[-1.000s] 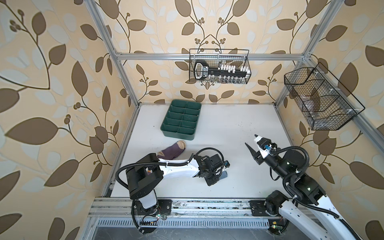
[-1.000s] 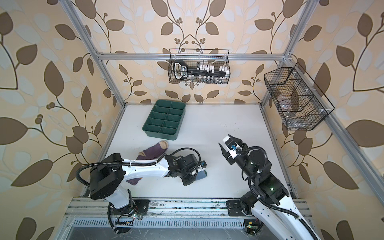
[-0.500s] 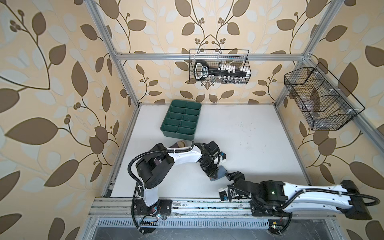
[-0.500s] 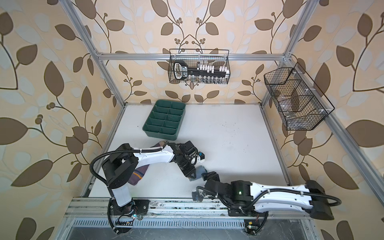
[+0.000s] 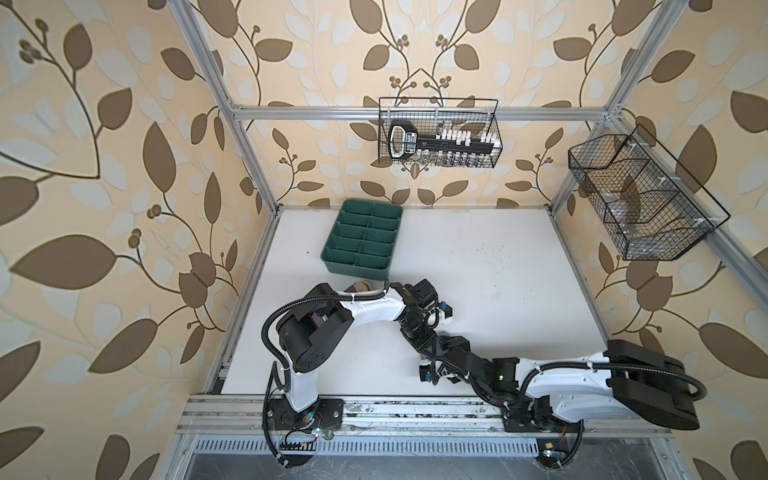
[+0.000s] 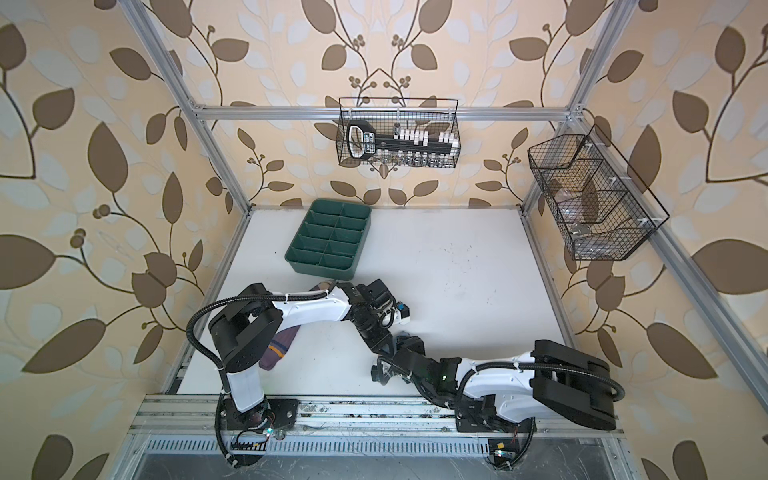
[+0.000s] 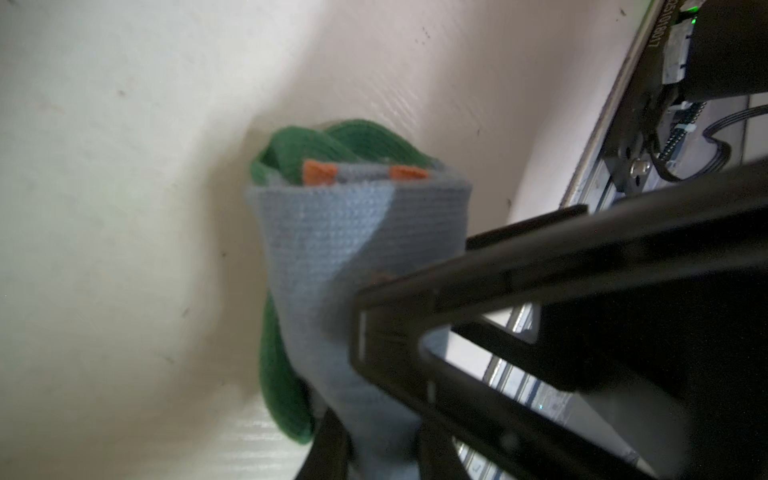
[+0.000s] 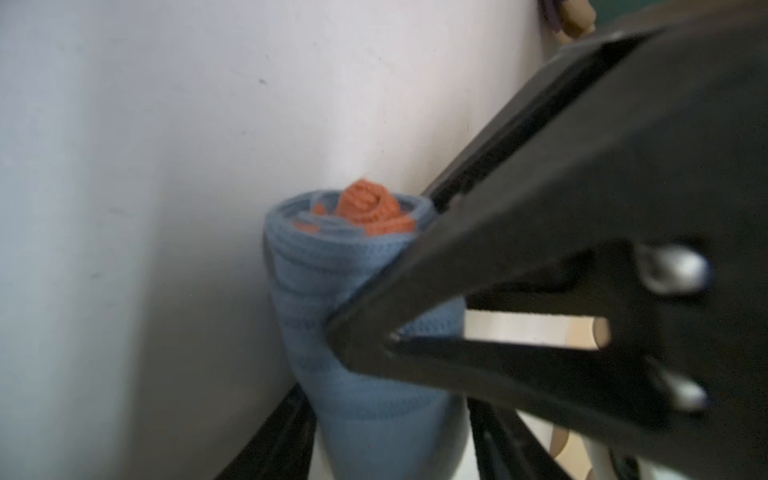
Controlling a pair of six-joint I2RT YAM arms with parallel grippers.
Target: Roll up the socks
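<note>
Desk (image 5: 490, 266): the green tray (image 5: 356, 269) sits at the back left, its floor showing in every compartment.
Purple sock (image 6: 286, 337): on the desk in front of the tray, under the left arm (image 5: 370, 309).
Back basket (image 5: 497, 124): holds a black rack of small white pieces.
Side basket (image 5: 665, 249): something clear, too faint to name.
Arms: the left arm and right arm (image 5: 557, 374) meet in front of the tray, to its right.
Left wrist: the left fingers (image 7: 328, 440) are clamped on the rolled blue sock (image 7: 353, 249), whose green toe shows along one side.
Right wrist: the right fingers (image 8: 282, 428) flank the same roll, which has its orange cuff at the core; I cannot tell if they press it.
</note>
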